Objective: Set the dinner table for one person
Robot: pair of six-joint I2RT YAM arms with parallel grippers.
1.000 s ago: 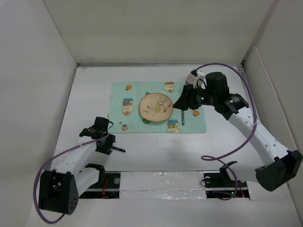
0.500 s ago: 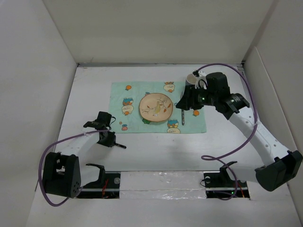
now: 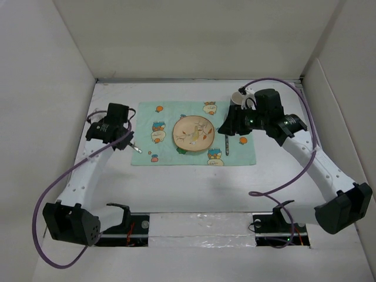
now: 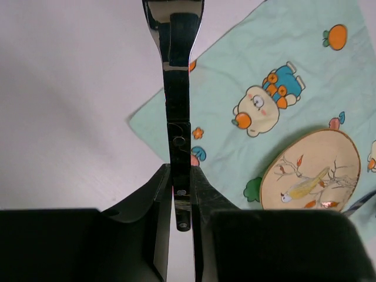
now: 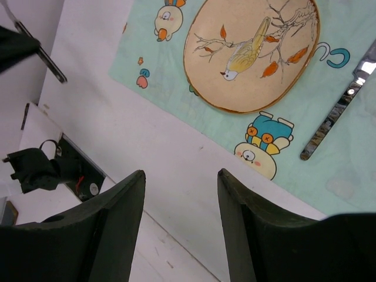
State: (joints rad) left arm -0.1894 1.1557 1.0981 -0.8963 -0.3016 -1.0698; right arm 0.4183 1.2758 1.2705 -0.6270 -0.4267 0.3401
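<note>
Gripping a slim piece of cutlery [image 4: 176, 88] in the left claw [image 4: 180, 179], fingers pressed together on its narrow dark shank. Juts straight out ahead of that claw: polished steel, flat, mirror-bright, widening toward the far end. Cannot tell fork, spoon or knife from these views. Hangs above the near-left corner of the mat [image 4: 305, 135], with the worktop [image 4: 70, 106] spreading below and to the left of the claw, matte, flat and white, walled in white.

Holding nothing in the right claw [image 5: 181, 176], its two broad black fingers spread wide apart. Hovers above the mat's near edge, right of centre, with bare worktop showing straight through the gap and running back toward the arm bases.

Past those fingers, on the mat:
- Round plate [image 5: 252, 50], glossy tan with a darker rim, painted with a yellow bird on a branch, lying near the mat's middle.
- Shiny steel utensil [image 5: 338, 114], long and thin, lying flat just right of the plate and apart from it.

Thin rectangular cloth for the mat, mint green, printed with cartoon animals and oranges, lying flat on the worktop.

Small white cup [image 3: 240, 97] by the mat's far-right corner, partly hidden behind the right arm.
</note>
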